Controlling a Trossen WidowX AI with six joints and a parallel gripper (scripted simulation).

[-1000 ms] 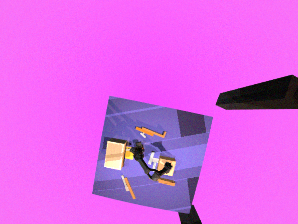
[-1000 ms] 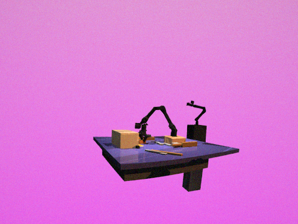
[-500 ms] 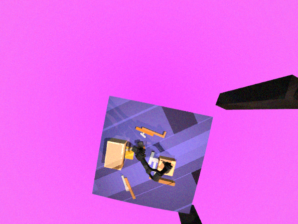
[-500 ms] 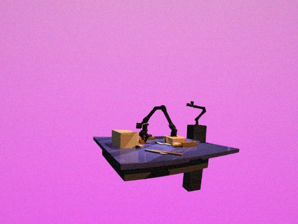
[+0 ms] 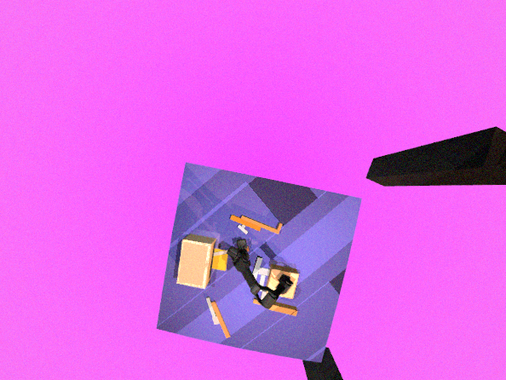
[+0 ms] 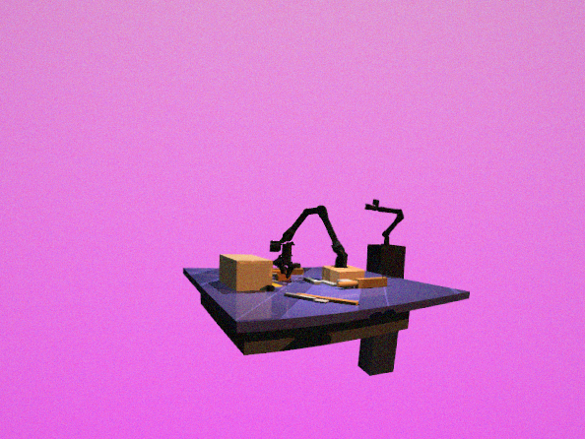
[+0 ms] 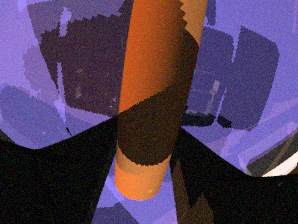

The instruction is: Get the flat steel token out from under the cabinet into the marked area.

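The tan cabinet (image 5: 196,262) (image 6: 244,274) stands at the table's left side. The yellow marked area (image 5: 221,262) lies directly in front of it, with a pale streak across its upper part. My gripper (image 6: 288,276) (image 7: 146,127) is shut on an orange rod (image 7: 156,55), low over the table on the robot's side of the marked area. The rod runs up the wrist view between the black fingers, its near rounded end just past them. In the top and exterior views the hand hides most of it. I cannot make out the steel token or the vent slots.
Orange bars (image 5: 268,227) and a small white piece (image 5: 243,229) lie beyond the hand. A pale bar (image 5: 209,306) and an orange bar (image 5: 221,320) lie on the opposite side. A white piece (image 5: 263,272) and another orange bar (image 5: 284,308) lie near the arm's tan base (image 6: 343,273).
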